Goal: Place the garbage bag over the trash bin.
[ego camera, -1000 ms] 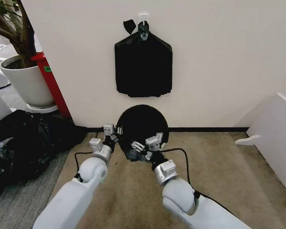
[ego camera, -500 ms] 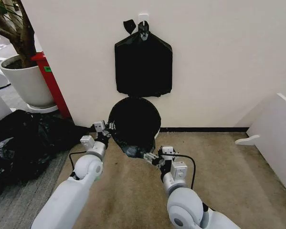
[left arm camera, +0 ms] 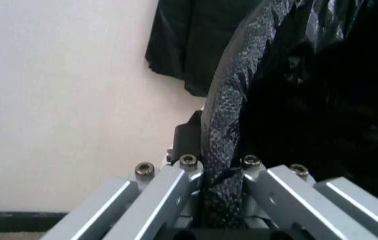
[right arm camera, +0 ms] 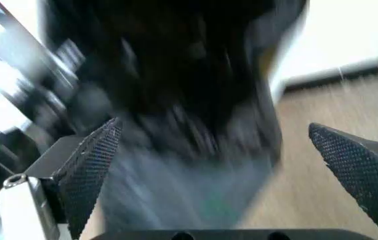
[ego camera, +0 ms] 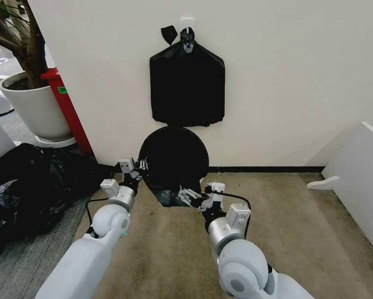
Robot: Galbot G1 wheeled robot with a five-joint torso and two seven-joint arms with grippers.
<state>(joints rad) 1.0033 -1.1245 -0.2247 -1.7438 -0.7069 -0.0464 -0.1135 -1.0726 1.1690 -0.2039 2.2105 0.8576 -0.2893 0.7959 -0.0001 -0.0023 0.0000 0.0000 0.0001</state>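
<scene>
Bag (ego camera: pixel 174 161): glossy black film, stretched into a round dark mouth facing the head camera, low against the far wall, directly under the bundle. Film covers the bin (ego camera: pixel 203 182), of which a pale sliver shows at the bag's right edge, just above the carpet (ego camera: pixel 286 230).

Left gripper (ego camera: pixel 134 167): at the bag's left rim. In the left wrist view its jaws are closed on a crinkled fold of the bag (left arm camera: pixel 225 130) that runs up between the metal fingers (left arm camera: pixel 175 192).

Right gripper (ego camera: pixel 194 196): at the bag's near lower edge, right of centre. In the right wrist view the two textured pads (right arm camera: pixel 95 160) stand well apart, jaws open, with blurred black film (right arm camera: pixel 175 75) between and beyond them; whether they touch it cannot be told.

Bundle (ego camera: pixel 187 84): flat, square, black, knotted top, hung from a white hook (ego camera: pixel 187 23) on the far wall.

Heap (ego camera: pixel 30 184): sprawling black plastic on the floor, left, a small gap from the bag.

Pot (ego camera: pixel 32 106): large, white, with a tree, far left; a red board (ego camera: pixel 66 107) stands just right of it against the wall corner.

Panel (ego camera: pixel 360 180): white, leaning, far right.
</scene>
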